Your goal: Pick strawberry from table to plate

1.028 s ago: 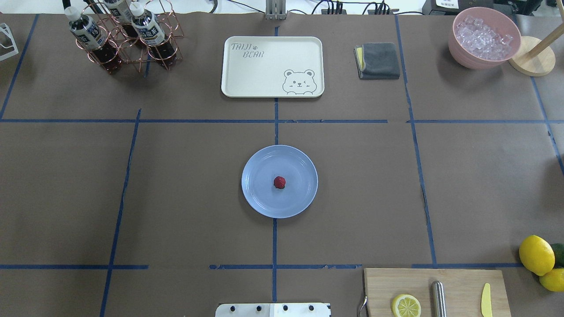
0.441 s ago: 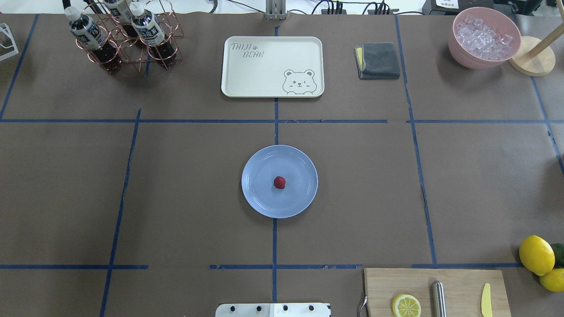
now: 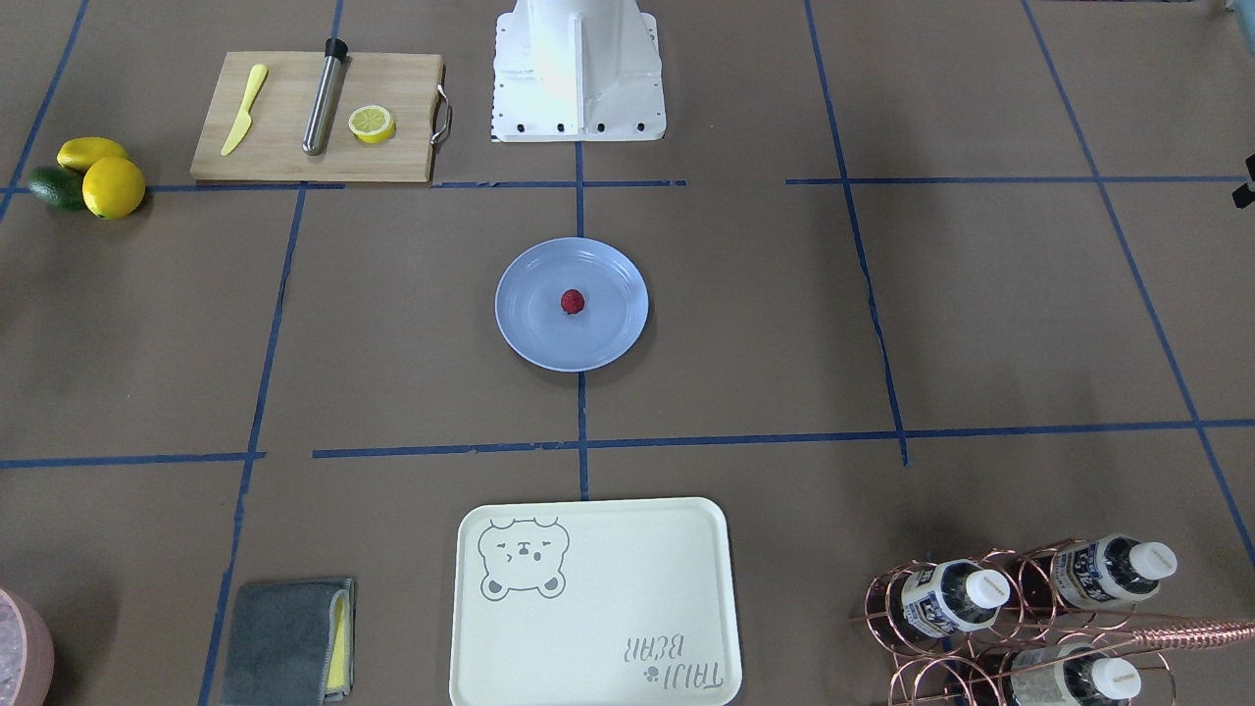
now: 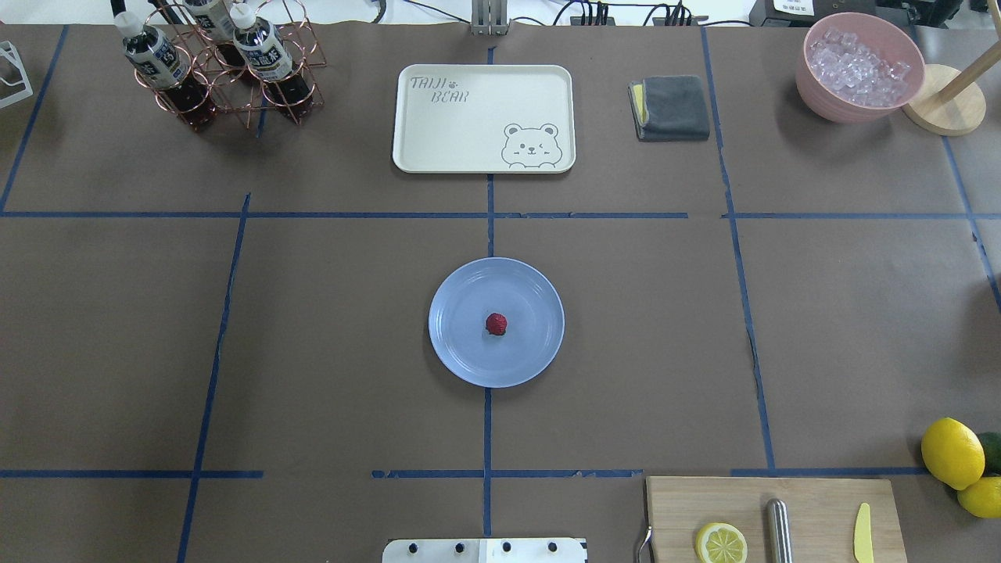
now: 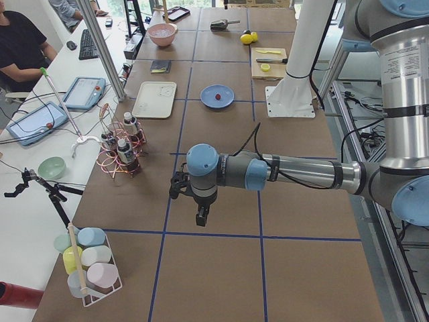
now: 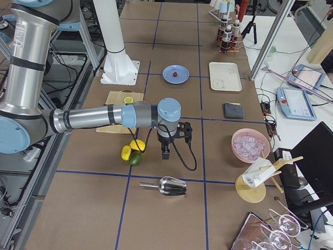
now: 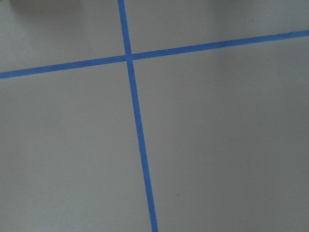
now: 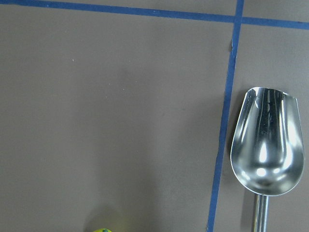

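Note:
A small dark red strawberry [image 4: 496, 324] lies near the middle of the light blue plate [image 4: 461, 356], at the centre of the brown paper table [image 4: 313, 328]. The front-facing view shows the same strawberry [image 3: 573, 301] on the plate [image 3: 529, 338]. Neither arm appears in the overhead view, and only a bit of the left one shows in the front-facing view. Only the side views show the grippers clearly. The left gripper [image 5: 201, 218] hangs over bare table far from the plate [image 5: 228, 100]. The right gripper [image 6: 165, 154] hangs beside the lemons, also far from the plate [image 6: 167, 78]. I cannot tell whether either is open or shut.
A cream bear tray [image 4: 483, 117] and grey cloth [image 4: 671, 107] lie behind the plate. A bottle rack [image 4: 223, 62] stands back left, a pink ice bowl [image 4: 859, 66] back right. A cutting board [image 4: 774, 520] with a lemon half, whole lemons [image 4: 952, 453] and a metal scoop [image 8: 268, 145] are on the right.

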Controlling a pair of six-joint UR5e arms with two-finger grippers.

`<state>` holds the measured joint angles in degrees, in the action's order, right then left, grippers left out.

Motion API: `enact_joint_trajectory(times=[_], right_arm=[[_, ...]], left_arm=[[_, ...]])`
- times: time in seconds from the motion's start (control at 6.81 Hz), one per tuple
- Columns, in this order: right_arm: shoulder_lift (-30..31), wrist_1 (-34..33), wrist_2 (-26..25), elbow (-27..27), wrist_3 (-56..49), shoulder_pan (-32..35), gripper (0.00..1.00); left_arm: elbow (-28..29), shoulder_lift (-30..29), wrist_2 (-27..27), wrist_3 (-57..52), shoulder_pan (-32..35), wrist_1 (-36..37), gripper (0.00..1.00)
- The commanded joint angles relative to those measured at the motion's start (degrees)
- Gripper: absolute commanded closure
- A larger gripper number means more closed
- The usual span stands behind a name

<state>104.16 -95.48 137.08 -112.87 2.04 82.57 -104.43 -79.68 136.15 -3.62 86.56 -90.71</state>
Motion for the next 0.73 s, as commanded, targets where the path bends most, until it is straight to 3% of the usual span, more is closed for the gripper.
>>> enact_joint_trajectory(times=[0.0,0.59], right_arm=[[-0.01,0.03,0.03,-0.07,0.07,-0.04,0.0],[-0.1,0.03,0.03,0.02,0.16,-0.04,0.0]], left_arm=[[0.02,0.14,-0.1,-0.43,0.45,0.1,0.0],[-0.41,-2.13,0.08,-0.69,1.49,0.71,0.0]])
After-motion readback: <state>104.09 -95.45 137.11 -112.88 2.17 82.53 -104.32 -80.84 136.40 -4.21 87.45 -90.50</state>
